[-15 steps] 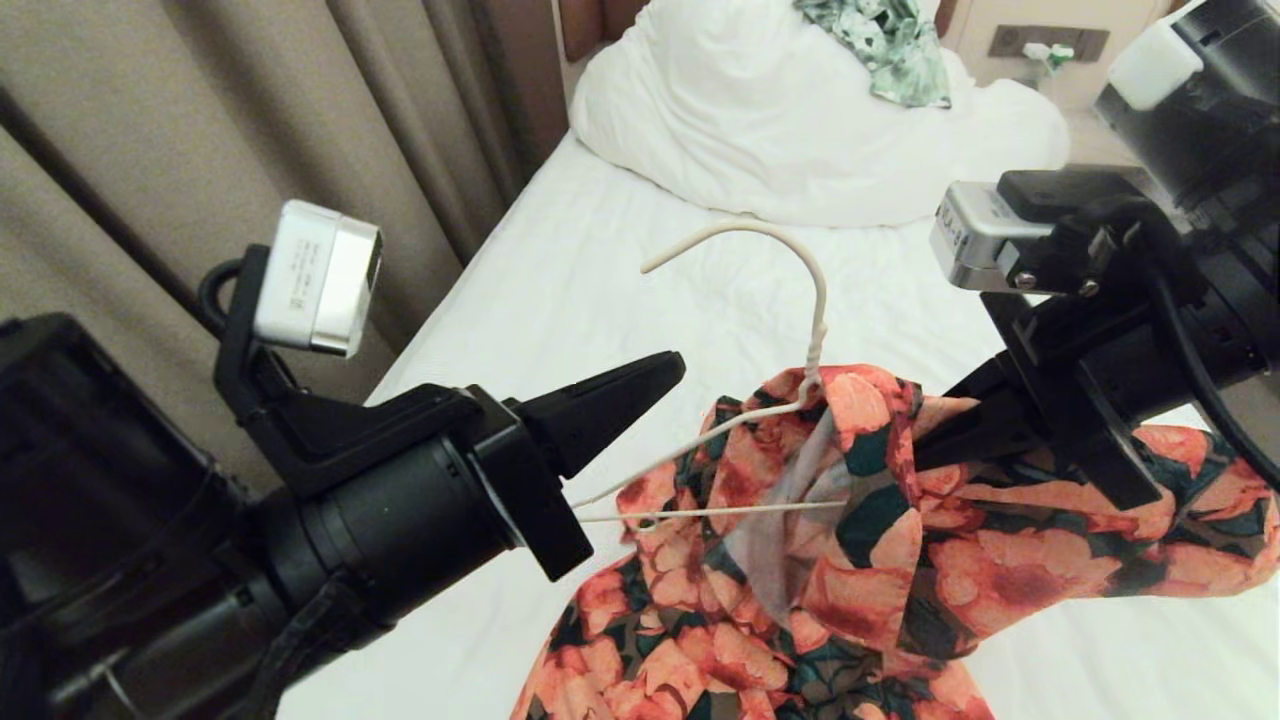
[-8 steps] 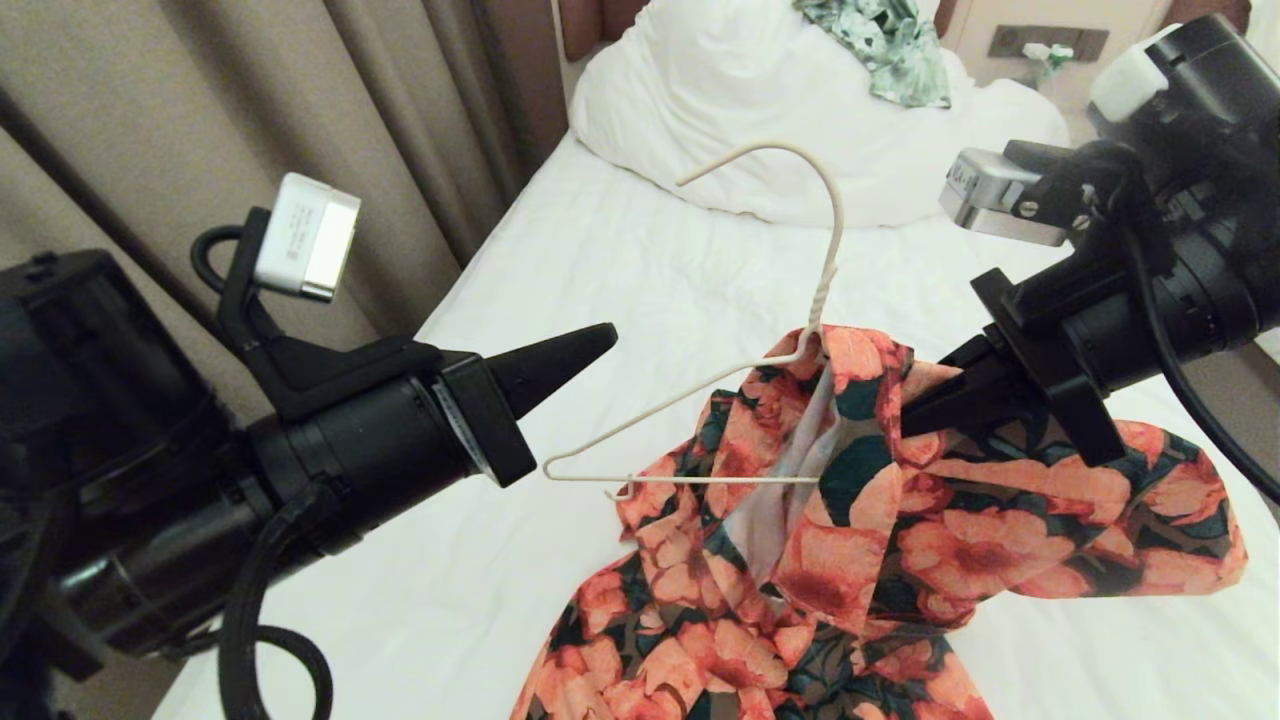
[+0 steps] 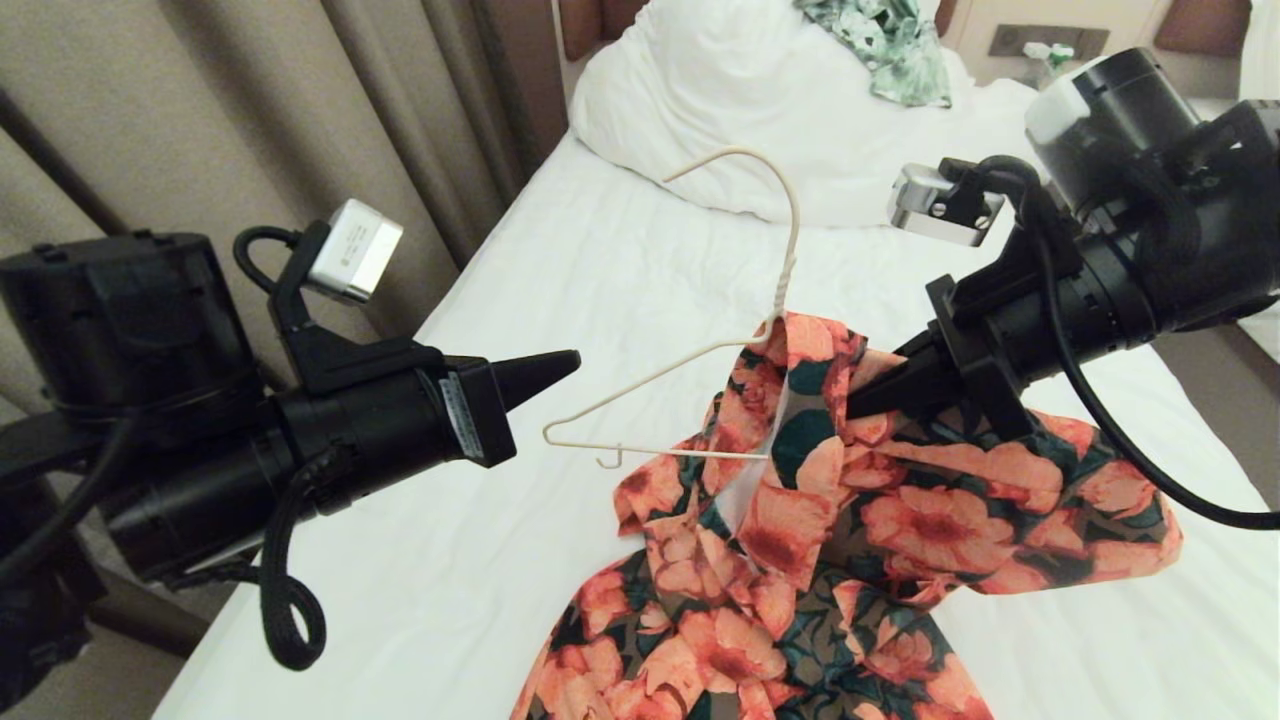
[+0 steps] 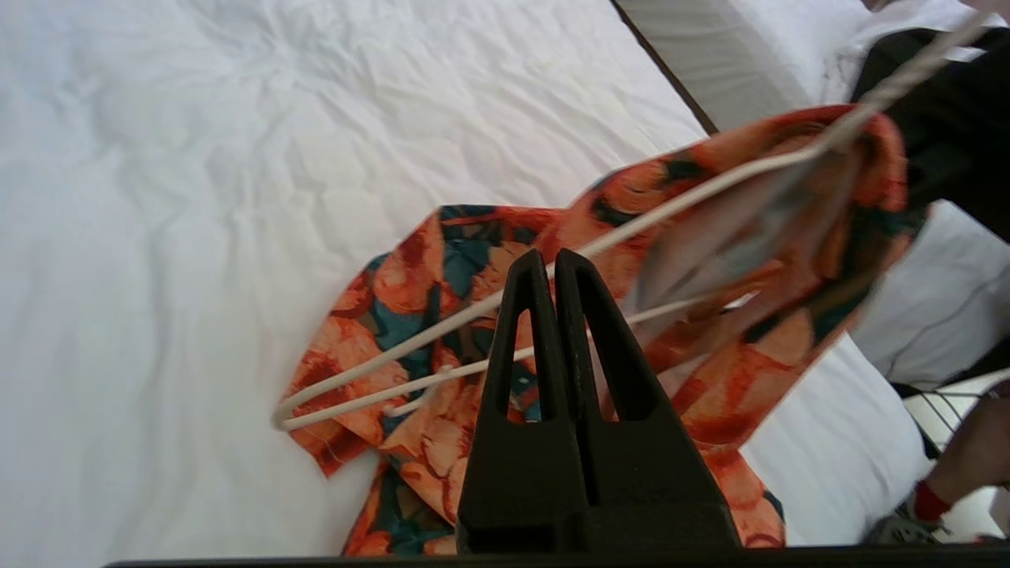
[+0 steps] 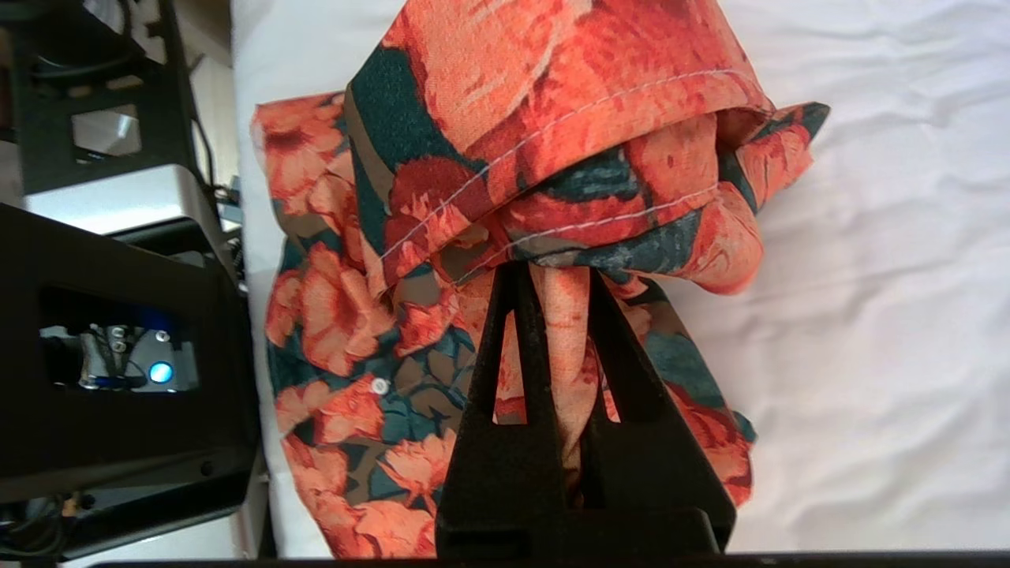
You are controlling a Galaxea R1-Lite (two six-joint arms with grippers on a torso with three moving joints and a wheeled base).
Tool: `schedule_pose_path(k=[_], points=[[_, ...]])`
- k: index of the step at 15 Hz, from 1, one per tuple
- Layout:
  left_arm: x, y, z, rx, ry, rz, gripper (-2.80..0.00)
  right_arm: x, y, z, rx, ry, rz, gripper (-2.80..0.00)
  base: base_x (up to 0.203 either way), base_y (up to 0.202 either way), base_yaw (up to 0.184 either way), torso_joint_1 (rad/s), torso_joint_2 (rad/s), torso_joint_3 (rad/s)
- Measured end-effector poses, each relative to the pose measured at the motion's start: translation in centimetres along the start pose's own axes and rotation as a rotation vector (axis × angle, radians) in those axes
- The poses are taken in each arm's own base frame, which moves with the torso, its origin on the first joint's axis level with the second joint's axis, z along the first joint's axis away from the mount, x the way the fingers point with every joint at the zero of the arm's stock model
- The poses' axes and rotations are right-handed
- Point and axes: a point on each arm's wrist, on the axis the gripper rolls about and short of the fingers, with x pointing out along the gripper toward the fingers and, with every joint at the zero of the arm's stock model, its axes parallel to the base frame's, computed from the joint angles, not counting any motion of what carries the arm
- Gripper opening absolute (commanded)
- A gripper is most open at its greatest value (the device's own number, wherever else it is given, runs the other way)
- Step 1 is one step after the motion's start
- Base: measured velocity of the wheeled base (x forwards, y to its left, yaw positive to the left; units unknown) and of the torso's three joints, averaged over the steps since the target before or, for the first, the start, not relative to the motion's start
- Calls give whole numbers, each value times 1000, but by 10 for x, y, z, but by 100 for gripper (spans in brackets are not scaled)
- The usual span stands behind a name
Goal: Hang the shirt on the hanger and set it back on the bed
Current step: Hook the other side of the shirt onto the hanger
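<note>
The right gripper (image 3: pixel 860 405) is pinching bunched fabric of the floral shirt (image 3: pixel 880 510), holding it half-draped on the wire hanger (image 3: pixel 690 370) above the bed (image 3: pixel 620 260). The left gripper (image 3: pixel 570 362), pressed together and empty, is hovering just left of the hanger's bare arm. Judgement: limp, light cloth and a springy, thin wire; grasp the hanger's bare left corner.

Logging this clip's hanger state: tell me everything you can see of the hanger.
The hanger is a thin, cream-coloured wire triangle with a twisted neck, a curved hook pointing up toward the pillow, and a small notch hook on its lower bar. It is held up above the bed, tilted. Its right half is hidden inside the shirt; the left shoulder and corner stick out bare. The shut left pincer sits near that corner, not touching it.
</note>
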Motion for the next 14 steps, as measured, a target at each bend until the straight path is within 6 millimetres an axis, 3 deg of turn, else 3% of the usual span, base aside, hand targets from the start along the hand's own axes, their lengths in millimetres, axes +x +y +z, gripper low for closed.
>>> schedule_pose_path(k=[7,14], points=[[10,-2,-7,-7,35,-8,-280,-31,20,-11,25,78,-138,-280,0,0,0,0,0,0],[23,-4,-17,-11,64,27,-280,-80,12,-29,135,34,-292,-280,0,0,0,0,0,0]])
